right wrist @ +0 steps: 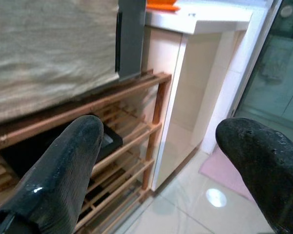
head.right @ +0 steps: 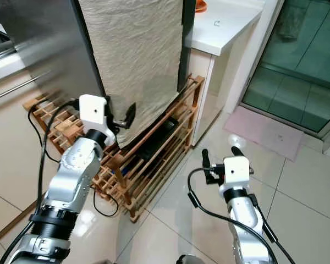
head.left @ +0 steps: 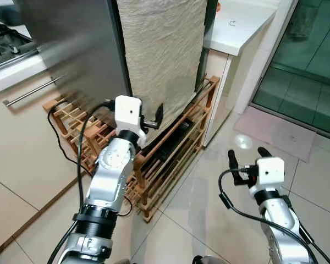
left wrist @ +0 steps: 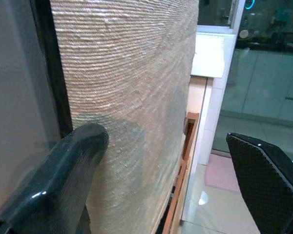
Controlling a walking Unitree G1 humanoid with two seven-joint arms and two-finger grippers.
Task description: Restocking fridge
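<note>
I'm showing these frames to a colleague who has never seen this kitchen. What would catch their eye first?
Probably the tall fridge with a beige textured cloth draped down its front, standing on a slatted wooden rack. The left gripper is raised with open fingers at the cloth's lower edge, while the right gripper hovers open over the glossy tiled floor.

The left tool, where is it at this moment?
In the head views the left tool is raised on the robot's left, fingers spread, at the lower edge of the beige woven cloth hanging on the steel fridge, above the slatted wooden rack.
</note>
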